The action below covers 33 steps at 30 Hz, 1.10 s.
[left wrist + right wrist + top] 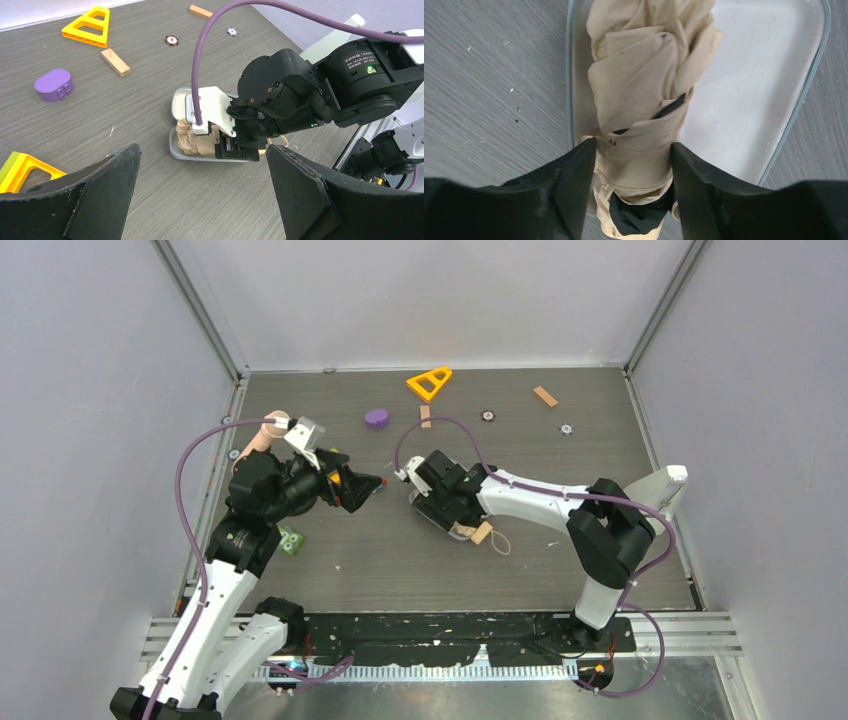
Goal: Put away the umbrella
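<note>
Two-sided pinch. Found right gripper [633, 150] closed on umbrella [639, 75], lower centre of wrist frame. Found it lying lengthwise in left half of open case [749, 90]. Recommend pressing down and inward, tucking loose folds inside rim before any release. Reaches in from right of overhead frame, elbow raised, wrist pitched down. Found left gripper [202, 148] spread wide, empty, hovering left of centre.

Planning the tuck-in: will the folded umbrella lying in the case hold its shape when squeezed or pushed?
Probably not: the umbrella lies in loose, crumpled fabric folds, so it likely squashes and then puffs out again. Its being an umbrella suggests a stiffer core along its length.
</note>
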### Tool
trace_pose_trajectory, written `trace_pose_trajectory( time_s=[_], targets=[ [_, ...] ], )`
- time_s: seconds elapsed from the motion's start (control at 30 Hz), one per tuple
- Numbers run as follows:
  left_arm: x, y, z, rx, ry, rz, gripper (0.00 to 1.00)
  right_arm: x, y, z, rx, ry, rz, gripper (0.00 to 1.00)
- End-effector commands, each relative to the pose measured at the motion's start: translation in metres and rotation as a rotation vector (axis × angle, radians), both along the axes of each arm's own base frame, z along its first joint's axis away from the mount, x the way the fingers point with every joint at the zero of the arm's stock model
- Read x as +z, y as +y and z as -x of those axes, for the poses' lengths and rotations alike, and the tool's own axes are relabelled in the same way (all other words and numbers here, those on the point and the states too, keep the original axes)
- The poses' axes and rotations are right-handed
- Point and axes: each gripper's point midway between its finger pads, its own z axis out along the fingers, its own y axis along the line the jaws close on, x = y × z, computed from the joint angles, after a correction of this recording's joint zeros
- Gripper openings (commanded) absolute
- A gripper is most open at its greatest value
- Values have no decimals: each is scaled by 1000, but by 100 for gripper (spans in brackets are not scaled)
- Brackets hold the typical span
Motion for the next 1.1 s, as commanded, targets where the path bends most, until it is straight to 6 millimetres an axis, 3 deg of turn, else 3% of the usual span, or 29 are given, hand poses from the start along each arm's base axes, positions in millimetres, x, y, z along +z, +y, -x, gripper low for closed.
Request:
trace_pose_trajectory(
  time_s=[0.0, 0.17, 0.4, 0.6, 0.67, 0.8, 1.07],
  targets=[
    [2, 0, -2, 7, -3, 12, 100, -7, -4, 30, 3, 120, -24, 65],
    [3, 1, -1, 7, -6, 13, 100, -12, -12, 30, 1, 111, 18, 72],
    [3, 2, -2, 12, -6, 11, 100, -42, -17, 31, 18, 146, 79, 71],
    [3, 2, -2, 15, -7, 11, 100, -52, -17, 29, 15, 150, 105, 50],
    [3, 2, -2, 18, -8, 8, 100, -47, -16, 29, 12, 146, 94, 39],
    [3, 3, -3, 23, -8, 8, 100, -26, -11, 24, -11, 113, 55, 28],
    [1, 4, -4, 26, -3, 7, 100, 37, 4, 14, -56, 44, -68, 22]
  ],
)
